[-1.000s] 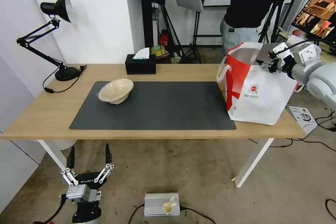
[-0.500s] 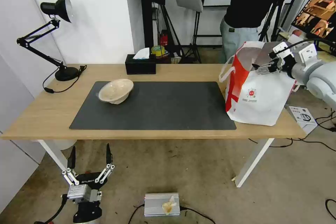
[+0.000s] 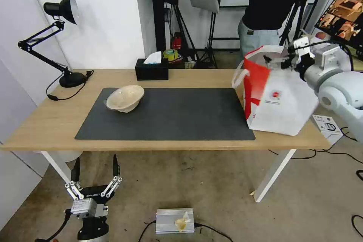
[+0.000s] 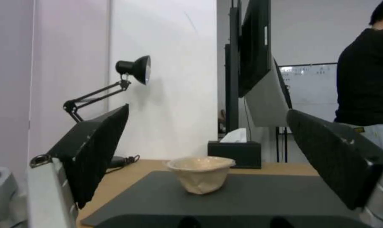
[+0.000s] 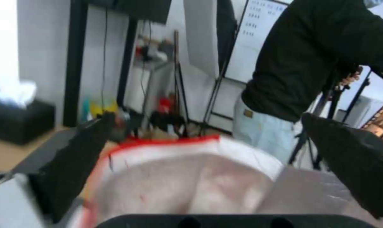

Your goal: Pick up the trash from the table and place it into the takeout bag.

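The trash I see is a beige paper bowl (image 3: 124, 98), standing upright on the left part of the dark mat (image 3: 181, 113) on the table (image 3: 196, 77). In the left wrist view the bowl (image 4: 200, 172) stands straight ahead, well beyond the fingers. My left gripper (image 3: 94, 168) hangs open below the table's front edge, empty. The red-and-white takeout bag (image 3: 278, 94) stands at the table's right end. My right gripper (image 3: 274, 60) hovers open just over its mouth, holding nothing. In the right wrist view the bag's silver-lined opening (image 5: 191, 177) lies under the spread fingers (image 5: 73, 164).
A black tissue box (image 3: 152, 70) sits at the table's back edge and a black desk lamp (image 3: 62, 11) at the back left. A person stands behind the bag. On the floor lie a silver box (image 3: 174, 220) and a white carton (image 3: 327, 124).
My right gripper has risen and shifted left, from the bag's upper edge to above its mouth. The bag's top has shifted with it. The left arm has barely moved.
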Robot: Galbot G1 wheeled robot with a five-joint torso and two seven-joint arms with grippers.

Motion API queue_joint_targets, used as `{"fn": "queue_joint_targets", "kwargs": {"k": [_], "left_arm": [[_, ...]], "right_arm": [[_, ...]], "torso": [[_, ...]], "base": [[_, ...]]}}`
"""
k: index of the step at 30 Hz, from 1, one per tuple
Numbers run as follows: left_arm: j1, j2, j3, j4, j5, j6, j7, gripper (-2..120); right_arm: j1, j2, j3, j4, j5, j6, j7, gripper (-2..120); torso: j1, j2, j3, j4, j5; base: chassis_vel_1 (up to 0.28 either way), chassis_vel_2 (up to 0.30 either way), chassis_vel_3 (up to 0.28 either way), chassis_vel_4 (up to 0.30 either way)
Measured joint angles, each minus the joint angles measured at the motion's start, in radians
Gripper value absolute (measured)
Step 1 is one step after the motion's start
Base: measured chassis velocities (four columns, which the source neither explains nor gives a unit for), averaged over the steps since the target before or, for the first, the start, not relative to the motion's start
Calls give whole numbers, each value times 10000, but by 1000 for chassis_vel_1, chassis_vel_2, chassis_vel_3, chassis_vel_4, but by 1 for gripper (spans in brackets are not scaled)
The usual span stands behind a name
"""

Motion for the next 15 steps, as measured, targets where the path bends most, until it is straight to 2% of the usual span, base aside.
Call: {"fn": "queue_joint_targets", "kwargs": {"k": [3,15], "left_arm": [[-16,4,0,0,-3,0,0,100],[-37,18,-22,-38,-29,-5,-5,100]], "right_arm": [[133,112,2,23,377,566,246,100],[521,221,78,415,959,1919,651,100]], "torso": [[0,0,0,-2,0],[0,1,0,-1,-1]], "base": [[0,0,0,0],[0,0,0,0]]}}
